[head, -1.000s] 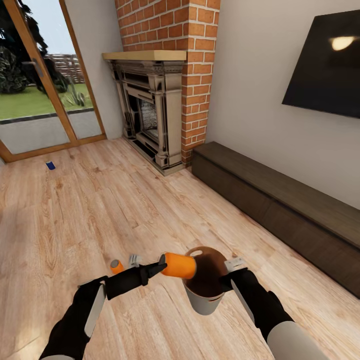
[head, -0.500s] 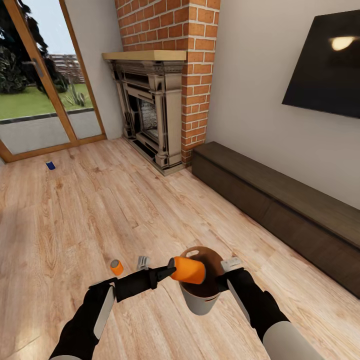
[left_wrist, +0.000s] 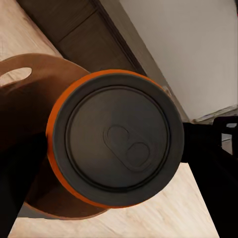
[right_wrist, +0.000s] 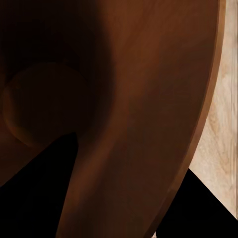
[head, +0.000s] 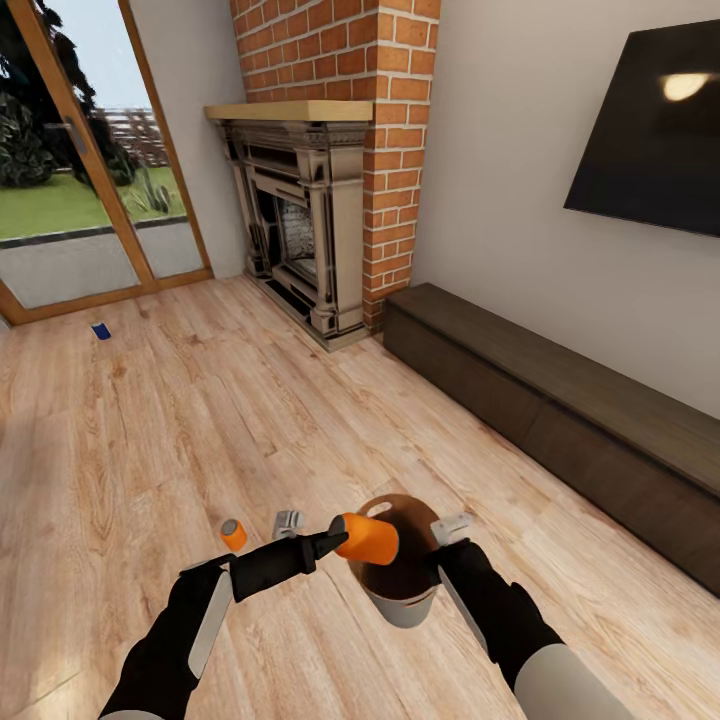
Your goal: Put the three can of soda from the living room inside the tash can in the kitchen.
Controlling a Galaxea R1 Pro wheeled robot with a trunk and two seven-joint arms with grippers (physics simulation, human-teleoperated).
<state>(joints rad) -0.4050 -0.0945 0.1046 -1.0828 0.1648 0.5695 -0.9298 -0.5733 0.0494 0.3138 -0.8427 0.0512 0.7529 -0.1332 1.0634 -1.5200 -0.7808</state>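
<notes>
Head view takes in the living room, with its light plank floor (head: 200, 420), brick fireplace (head: 320, 210), wall TV (head: 650, 130) and glass doors (head: 70, 170). Low in front, the right gripper (head: 445, 545) holds the trash can (head: 400, 575) up off the floor by its rim (from the right wrist view (right_wrist: 148, 99) the brown inside is plain, but the fingers are dark shapes and how they grip cannot be told). The left gripper (head: 325, 545) pinches an orange soda can (head: 365, 537), lying sideways at the bin's mouth. Since a second ago the can has barely moved, it was already partly over the opening, and the bin sits at about the same height. Left wrist view shows the can's grey top (left_wrist: 116, 144) end-on, with the dark fingers on both sides of it. A second orange can (head: 233, 534) stands on the floor by the left arm; the blue can (head: 101, 330) lies far off near the doors, too small for detail.
</notes>
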